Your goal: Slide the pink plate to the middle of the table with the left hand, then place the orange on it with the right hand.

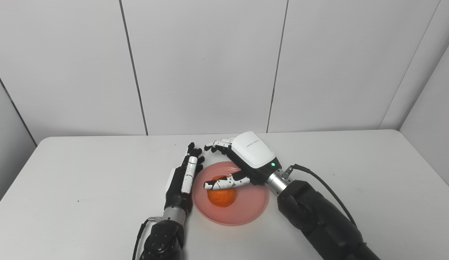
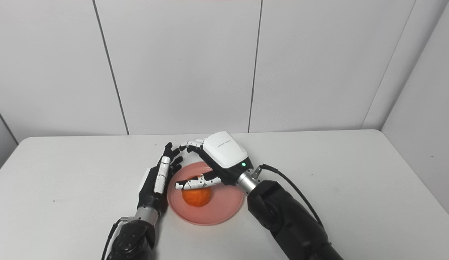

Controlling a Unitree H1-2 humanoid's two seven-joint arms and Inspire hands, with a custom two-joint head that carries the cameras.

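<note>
Nearest me on the white table (image 1: 83, 173), I see the pink plate (image 1: 246, 211) sitting around the middle, with the orange (image 1: 221, 198) resting on it. My left hand (image 1: 183, 180) is held on its side just beside the plate's left rim, fingers straight and close together, holding nothing. Farther back, my right hand (image 1: 242, 162) hovers over the plate with fingers apart, its thumb (image 1: 221, 184) stretched across above the orange; I cannot tell whether it touches the fruit
</note>
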